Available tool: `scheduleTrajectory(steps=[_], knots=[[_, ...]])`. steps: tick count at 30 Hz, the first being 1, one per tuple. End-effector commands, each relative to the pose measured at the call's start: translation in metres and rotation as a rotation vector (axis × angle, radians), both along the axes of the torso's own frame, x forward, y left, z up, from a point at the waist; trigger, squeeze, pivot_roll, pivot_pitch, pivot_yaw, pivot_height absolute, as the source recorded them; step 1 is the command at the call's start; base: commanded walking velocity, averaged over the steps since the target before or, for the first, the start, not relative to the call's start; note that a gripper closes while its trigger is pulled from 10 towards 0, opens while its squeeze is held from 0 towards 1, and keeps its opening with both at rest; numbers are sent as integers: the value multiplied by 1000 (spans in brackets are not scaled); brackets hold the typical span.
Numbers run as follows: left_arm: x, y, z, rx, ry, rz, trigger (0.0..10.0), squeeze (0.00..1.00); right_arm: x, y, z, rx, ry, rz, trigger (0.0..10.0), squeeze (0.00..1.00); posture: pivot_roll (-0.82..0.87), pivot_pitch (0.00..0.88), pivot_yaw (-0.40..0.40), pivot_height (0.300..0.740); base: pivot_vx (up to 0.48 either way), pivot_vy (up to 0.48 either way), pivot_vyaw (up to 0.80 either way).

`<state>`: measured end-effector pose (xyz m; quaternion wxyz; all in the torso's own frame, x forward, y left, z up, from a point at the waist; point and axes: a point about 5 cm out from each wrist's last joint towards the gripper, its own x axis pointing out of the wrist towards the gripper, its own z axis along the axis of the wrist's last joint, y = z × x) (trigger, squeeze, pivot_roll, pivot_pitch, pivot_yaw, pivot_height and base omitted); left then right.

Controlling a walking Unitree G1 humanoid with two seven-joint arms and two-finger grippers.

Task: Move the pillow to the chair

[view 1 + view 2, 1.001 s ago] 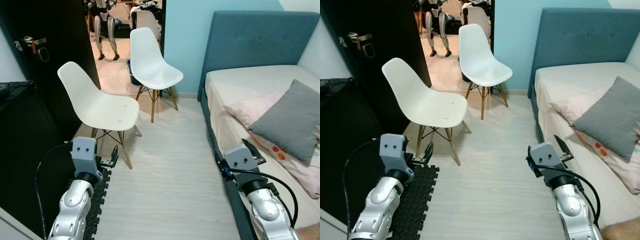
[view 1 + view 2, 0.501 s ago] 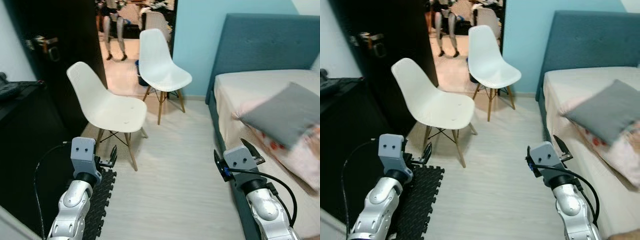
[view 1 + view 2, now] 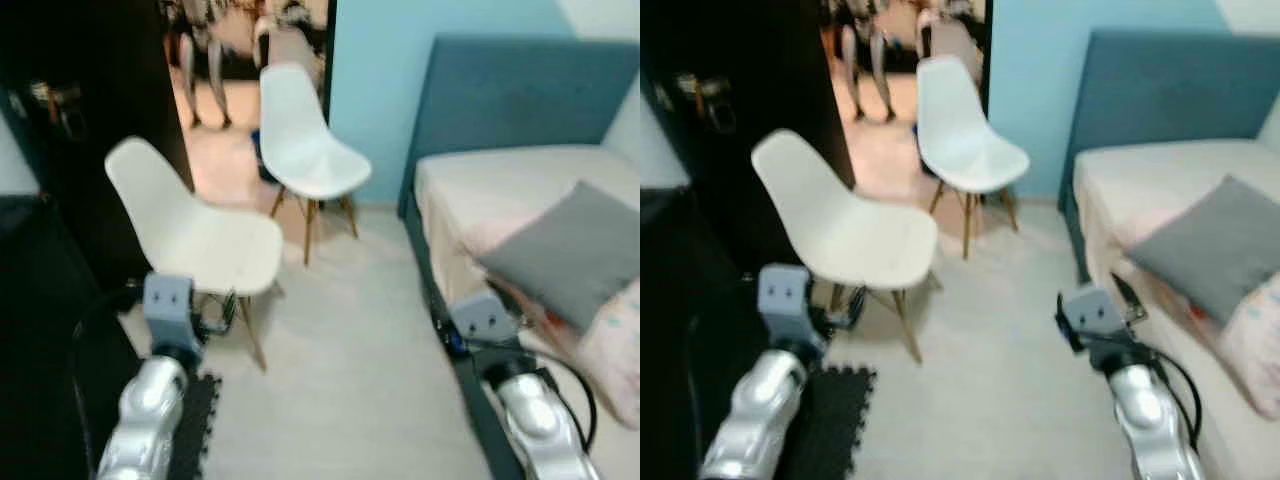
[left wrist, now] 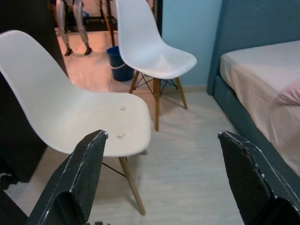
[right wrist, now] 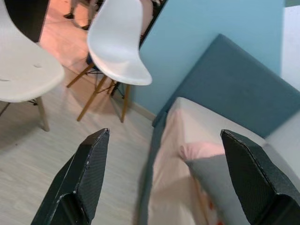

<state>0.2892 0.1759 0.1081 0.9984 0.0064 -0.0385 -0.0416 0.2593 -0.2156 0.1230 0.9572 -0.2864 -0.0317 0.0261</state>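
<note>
A grey pillow (image 3: 575, 255) lies on the bed (image 3: 480, 185) at the right, leaning on a pale pink pillow (image 5: 199, 150). Two white shell chairs stand on the floor: the near chair (image 3: 200, 235) at the left and the far chair (image 3: 305, 140) by the doorway. My left gripper (image 4: 161, 136) is open and empty, low in front of the near chair's seat. My right gripper (image 5: 164, 133) is open and empty, beside the bed's edge and short of the grey pillow (image 5: 220, 180). Both head views are blurred.
The bed has a tall blue headboard (image 3: 500, 90). A black door (image 3: 90, 110) and a dark cabinet (image 3: 35, 300) line the left side. A black foam mat (image 3: 835, 415) lies by my left arm. A blue bucket (image 4: 116, 64) sits behind the far chair.
The whole picture has shifted and blurred, so the camera has moved. Both arms have moved too and the pillow lies where it was.
</note>
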Motion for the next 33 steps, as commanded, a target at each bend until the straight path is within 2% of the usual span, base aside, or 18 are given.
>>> scheduleTrajectory(steps=[1, 7, 8, 10, 11, 12, 13, 15, 16, 18, 20, 23, 24, 26, 27, 33], knots=[[-3, 6, -4, 7, 21, 19, 7333, 0, 1, 2, 1, 17, 0, 8, 10000, 0, -72, 7, -21, 740, 319, 0, 0], [-2, 6, -3, 13, 22, 6, 7176, 0, 2, 2, 0, 25, 11, 4, 10000, 0, -73, 8, -20, 740, 321, 0, -794], [-1, 6, -2, 14, 21, 5, 7490, 0, 1, 2, 1, 29, 6, 5, 10000, 0, -73, 8, -20, 740, 322, 0, -800], [-1, 6, -2, 15, 20, 5, 7490, 0, 1, 2, 1, 31, 3, 6, 10000, 0, -73, 8, -20, 740, 322, 0, -800], [-1, 6, -1, 16, 18, 5, 8078, 0, 1, 2, 2, 35, 1, 5, 10000, 0, -77, 8, -18, 740, 326, 0, -800], [-1, 6, -1, 16, 18, 5, 8078, 0, 1, 2, 2, 35, 1, 5, 10000, 0, -77, 8, -18, 740, 326, 0, -800], [0, 7, 0, 17, 15, 4, 8980, 0, 2, 2, 2, 33, 2, 8, 10000, 0, -81, 8, -17, 740, 326, 0, 0], [0, 7, 1, 19, 14, 3, 8980, 0, 2, 3, 3, 30, 3, 9, 10000, 0, -81, 8, -17, 740, 326, 0, 0], [1, 7, 3, 19, 10, 1, 10000, 0, 2, 3, 3, 30, 9, 15, 10000, 0, -84, 8, -19, 740, 326, 0, 0], [3, 7, 6, 16, 3, 1, 10000, 0, 3, 3, 4, 31, 15, 21, 10000, 0, -84, 6, -18, 740, 319, 0, 0], [7, 6, 15, 0, -24, -4, 10000, 0, 8, 5, 10, 101, 3, 5, 10000, 0, -88, 2, -18, 740, 306, 0, 0], [8, 5, 18, -6, -33, -6, 10000, 0, 10, 5, 12, 138, 2, -4, 10000, 0, -88, 1, -18, 740, 304, 0, 0], [7, -5, 20, -28, -36, -28, 10000, 0, 15, 7, 13, 235, 16, -31, 10000, 0, -91, 0, -18, 740, 300, 0, -788], [6, -10, 20, -37, -33, -38, 10000, 0, 16, 7, 13, 260, 21, -39, 10000, 0, -91, 0, -18, 740, 300, 0, -788], [3, -19, 19, -49, -29, -66, 10000, 0, 15, 4, 12, 325, 22, -66, 10000, 0, -93, 2, -15, 740, 300, 0, -788], [3, -21, 19, -53, -29, -73, 10000, 0, 15, 2, 13, 364, 17, -74, 10000, 0, -92, 2, -13, 740, 300, 0, -783]])
